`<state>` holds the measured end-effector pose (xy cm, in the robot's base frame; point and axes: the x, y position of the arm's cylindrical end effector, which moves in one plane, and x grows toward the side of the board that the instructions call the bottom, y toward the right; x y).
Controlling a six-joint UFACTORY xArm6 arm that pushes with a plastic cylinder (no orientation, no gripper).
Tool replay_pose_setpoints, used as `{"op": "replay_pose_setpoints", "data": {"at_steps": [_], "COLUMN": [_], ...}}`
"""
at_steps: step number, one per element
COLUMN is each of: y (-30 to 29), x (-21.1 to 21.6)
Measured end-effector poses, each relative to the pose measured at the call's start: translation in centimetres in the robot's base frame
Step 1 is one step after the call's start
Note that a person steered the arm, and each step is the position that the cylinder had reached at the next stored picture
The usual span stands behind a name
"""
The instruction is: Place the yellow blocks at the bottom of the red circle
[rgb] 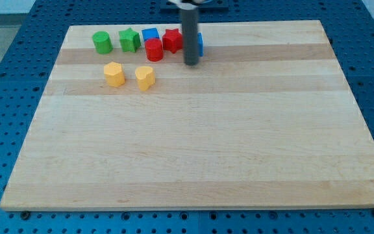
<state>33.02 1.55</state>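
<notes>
The bare rod's tip [191,64], holding nothing, rests right of the red cylinder [153,50], with the yellow heart block [145,77] and yellow hexagonal block [114,74] lying down-left of it.

Setting: a lab or robotics test bench. Evidence: a pale wooden board [193,130] lies flat on a blue table [18,39] patterned with a regular grid of small holes, the kind used for bolting down fixtures. A dark rod [191,36] comes down from the view's top, my tip [191,63] at the board. Small plastic blocks in plain colours sit on the board. No household or shop items show.
</notes>
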Motion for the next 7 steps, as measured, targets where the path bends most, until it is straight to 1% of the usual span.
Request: {"op": "replay_pose_setpoints", "data": {"at_steps": [1, 2, 3, 4, 5, 6, 7], "y": [1.0, -1.5, -5.5, -6.9, -5.9, -9.7, -12.8], "x": [4.4, 7.0, 6.7, 5.0, 7.4, 10.1, 7.5]}}
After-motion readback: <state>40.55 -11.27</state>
